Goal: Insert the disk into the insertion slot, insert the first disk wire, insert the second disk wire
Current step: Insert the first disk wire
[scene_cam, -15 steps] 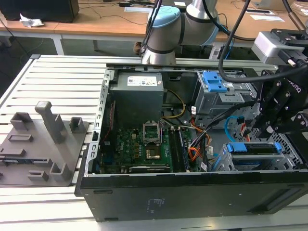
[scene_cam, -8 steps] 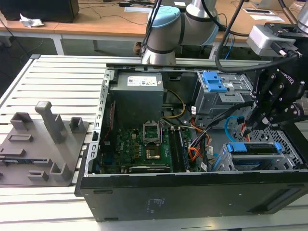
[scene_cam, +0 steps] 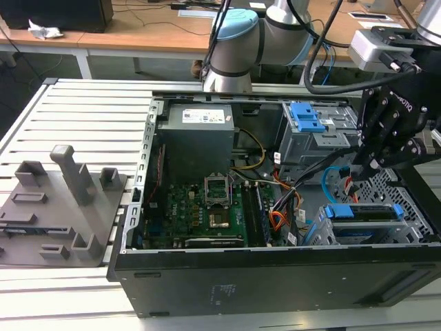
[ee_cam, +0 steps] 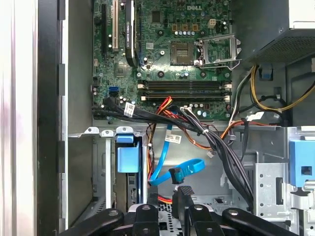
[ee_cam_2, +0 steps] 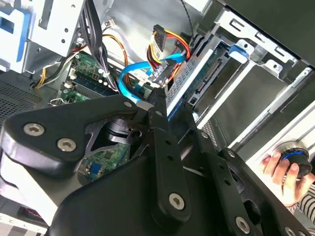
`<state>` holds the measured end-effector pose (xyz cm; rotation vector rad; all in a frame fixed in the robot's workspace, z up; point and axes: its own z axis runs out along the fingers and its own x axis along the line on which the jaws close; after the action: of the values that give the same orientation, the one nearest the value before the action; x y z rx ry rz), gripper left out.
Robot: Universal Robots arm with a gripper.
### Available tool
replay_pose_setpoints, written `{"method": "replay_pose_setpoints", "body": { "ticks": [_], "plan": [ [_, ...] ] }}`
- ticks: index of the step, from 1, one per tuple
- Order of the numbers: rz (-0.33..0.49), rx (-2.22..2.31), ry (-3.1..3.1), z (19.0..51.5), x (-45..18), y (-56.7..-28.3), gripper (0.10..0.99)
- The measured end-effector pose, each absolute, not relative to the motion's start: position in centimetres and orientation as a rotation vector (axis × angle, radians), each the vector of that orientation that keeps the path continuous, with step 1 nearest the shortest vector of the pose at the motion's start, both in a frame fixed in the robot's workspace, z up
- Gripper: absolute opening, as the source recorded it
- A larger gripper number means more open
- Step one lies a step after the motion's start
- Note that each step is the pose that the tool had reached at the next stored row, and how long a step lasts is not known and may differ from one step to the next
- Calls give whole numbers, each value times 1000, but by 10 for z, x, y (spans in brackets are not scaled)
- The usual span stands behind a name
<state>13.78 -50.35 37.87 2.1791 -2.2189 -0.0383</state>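
On the exterior view's left you have a grey fixture [scene_cam: 65, 207] on the slatted table [scene_cam: 89, 103]. Mid-frame lies the open computer case [scene_cam: 275, 276], its motherboard [scene_cam: 186, 207] exposed. Further right stands the taller cage [scene_cam: 313, 145] with its blue latch [scene_cam: 306, 116], then the insertion slot [scene_cam: 384, 181] with the disk [scene_cam: 362, 231] seated inside. Your gripper [scene_cam: 358, 165] hangs over that bay. In the second wrist view the first disk wire [ee_cam_2: 172, 42] and the second disk wire [ee_cam_2: 127, 73] lie just beyond the gripper, their plugs apparently not mated to the disk. Whether the gripper is apart or clamped on a plug I cannot tell. A hand [ee_cam_2: 278, 167] is at a blue-ringed knob [ee_cam_2: 295, 152]
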Motion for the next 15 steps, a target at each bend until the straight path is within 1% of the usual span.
{"method": "replay_pose_setpoints", "body": {
  "ticks": [15],
  "plan": [
    [-42, 2176, -2217, 360, 149, -490, 302]
  ]
}}
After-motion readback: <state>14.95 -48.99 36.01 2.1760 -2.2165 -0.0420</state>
